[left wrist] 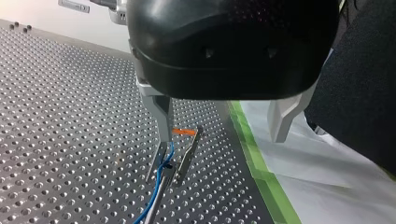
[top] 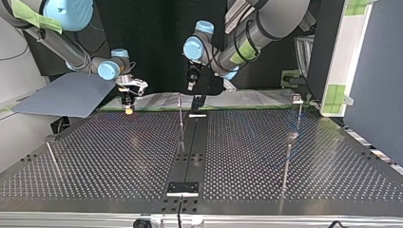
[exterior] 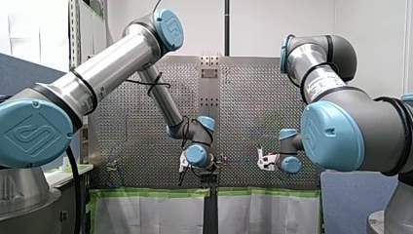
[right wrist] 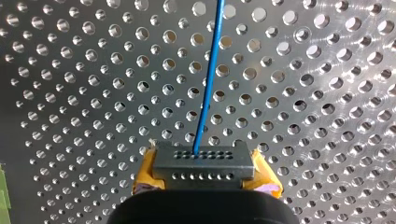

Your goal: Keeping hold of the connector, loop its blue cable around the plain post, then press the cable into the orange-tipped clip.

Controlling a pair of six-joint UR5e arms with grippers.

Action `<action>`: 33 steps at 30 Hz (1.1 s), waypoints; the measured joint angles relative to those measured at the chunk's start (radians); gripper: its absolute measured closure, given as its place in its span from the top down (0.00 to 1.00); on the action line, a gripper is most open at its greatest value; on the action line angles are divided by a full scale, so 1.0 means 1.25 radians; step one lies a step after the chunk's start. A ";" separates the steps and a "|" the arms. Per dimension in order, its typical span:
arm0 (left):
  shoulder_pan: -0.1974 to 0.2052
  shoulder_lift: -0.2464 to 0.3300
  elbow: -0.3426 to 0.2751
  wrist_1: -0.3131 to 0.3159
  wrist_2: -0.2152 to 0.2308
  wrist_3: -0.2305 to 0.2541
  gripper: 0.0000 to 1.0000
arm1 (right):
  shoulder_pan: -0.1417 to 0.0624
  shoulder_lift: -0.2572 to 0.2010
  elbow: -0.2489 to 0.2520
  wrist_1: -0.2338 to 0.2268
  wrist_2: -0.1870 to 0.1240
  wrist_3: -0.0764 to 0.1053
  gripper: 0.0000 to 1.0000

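In the right wrist view my right gripper (right wrist: 204, 176) is shut, yellow pads on either side of the grey connector (right wrist: 203, 162). The blue cable (right wrist: 209, 79) leaves the connector and runs straight ahead over the perforated plate. In the left wrist view my left gripper (left wrist: 220, 139) is open, and one metal finger (left wrist: 162, 116) hangs just above the orange-tipped clip (left wrist: 183, 132). The blue cable (left wrist: 161, 173) curls around the clip's thin metal uprights, below the orange tip. In the top view my right gripper (top: 129, 110) and my left gripper (top: 192, 85) hover near the plate's far edge.
Thin metal posts stand on the perforated plate (top: 119, 156): one near the middle (top: 181, 114), two at the top view's right (top: 287, 159) (top: 299, 111) and one at its left (top: 50, 153). Green tape (left wrist: 261, 163) and white sheeting border the plate beside the clip.
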 joint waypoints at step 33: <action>-0.026 0.060 -0.109 0.027 0.014 0.057 1.00 | 0.000 0.003 0.000 0.001 0.000 -0.006 0.00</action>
